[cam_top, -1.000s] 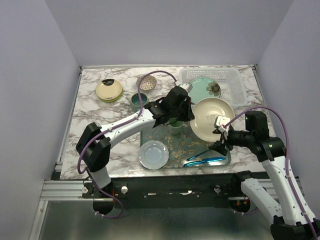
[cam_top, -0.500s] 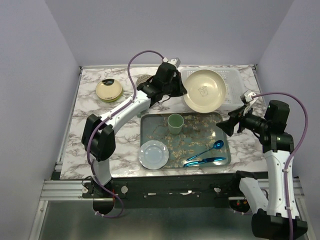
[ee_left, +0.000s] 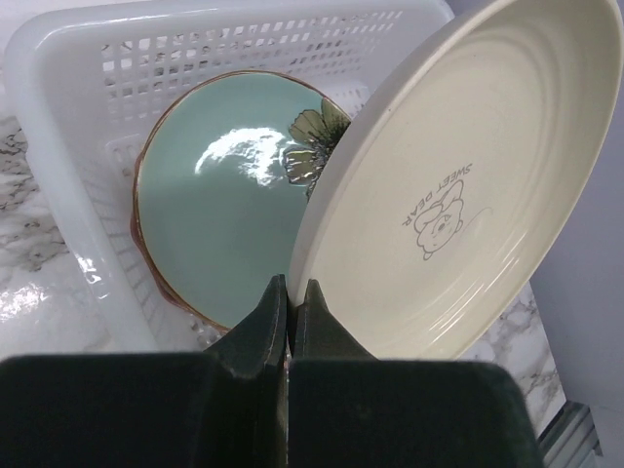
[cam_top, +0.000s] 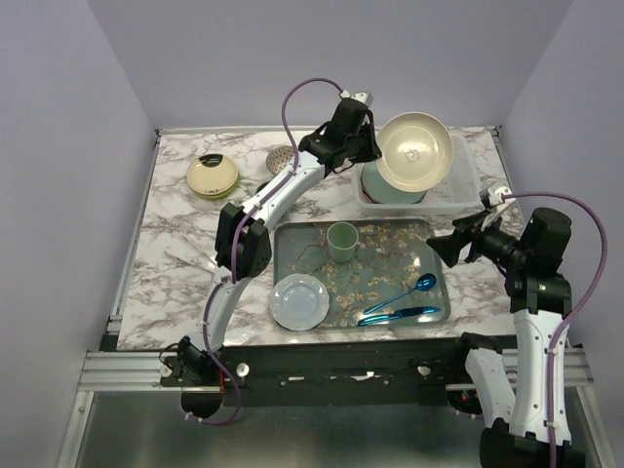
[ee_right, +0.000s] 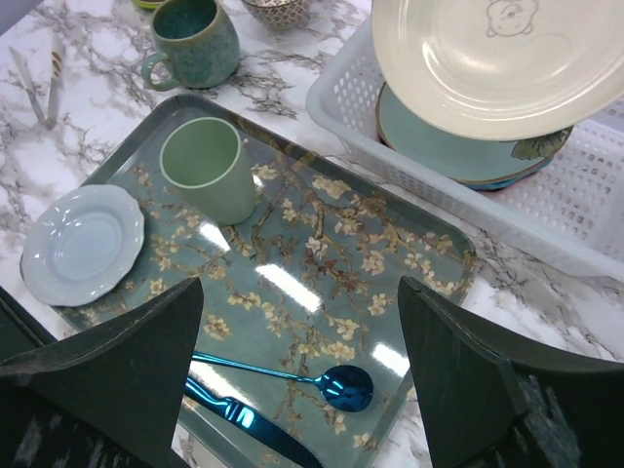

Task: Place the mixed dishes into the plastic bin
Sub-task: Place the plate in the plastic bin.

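Cream plate [cam_top: 414,151] tilts over the bin [cam_top: 434,207]; your left gripper [ee_left: 290,302] pinches its rim, clearest from the left wrist. Right gripper [ee_right: 295,292] wide, empty; only its camera shows the mug [ee_right: 195,39].

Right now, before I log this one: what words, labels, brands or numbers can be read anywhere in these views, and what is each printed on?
"SWEET BEAR": printed beside a small bear drawing on the inner face of the cream plate, which the left gripper pinches by its rim over the white bin.
Right wrist and top views: the same print shows, but the lettering is too small to read.
No other readable text.
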Tool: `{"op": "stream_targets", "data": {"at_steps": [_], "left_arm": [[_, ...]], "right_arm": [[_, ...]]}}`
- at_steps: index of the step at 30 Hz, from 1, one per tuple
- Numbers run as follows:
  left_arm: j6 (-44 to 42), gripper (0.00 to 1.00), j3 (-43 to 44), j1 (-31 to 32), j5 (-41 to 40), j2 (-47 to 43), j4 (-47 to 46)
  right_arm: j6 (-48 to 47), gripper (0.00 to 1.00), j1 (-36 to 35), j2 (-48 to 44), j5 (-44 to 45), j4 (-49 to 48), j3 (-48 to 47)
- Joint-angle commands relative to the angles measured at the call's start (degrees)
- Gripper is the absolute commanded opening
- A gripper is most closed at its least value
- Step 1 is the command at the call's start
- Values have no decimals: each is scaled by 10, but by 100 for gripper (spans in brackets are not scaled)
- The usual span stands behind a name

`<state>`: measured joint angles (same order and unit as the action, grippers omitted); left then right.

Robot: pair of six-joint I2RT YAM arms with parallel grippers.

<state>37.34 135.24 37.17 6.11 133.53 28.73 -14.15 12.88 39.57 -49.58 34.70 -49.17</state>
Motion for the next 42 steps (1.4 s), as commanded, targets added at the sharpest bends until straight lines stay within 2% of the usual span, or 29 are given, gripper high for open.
{"op": "stream_targets", "data": {"at_steps": [1, 18, 31, 42], "left_arm": [[11, 0, 20, -11, -22, 27, -11], [48, 2, 48, -11, -56, 105, -40], [60, 19, 48, -9, -75, 125, -40], [57, 41, 43, -8, -81, 113, -36]], "right_arm": [[2, 88, 10, -9, 26, -16, 11], [2, 89, 27, -7, 28, -18, 16], [2, 89, 34, -7, 26, -18, 18], [1, 89, 37, -7, 26, -19, 19]]}}
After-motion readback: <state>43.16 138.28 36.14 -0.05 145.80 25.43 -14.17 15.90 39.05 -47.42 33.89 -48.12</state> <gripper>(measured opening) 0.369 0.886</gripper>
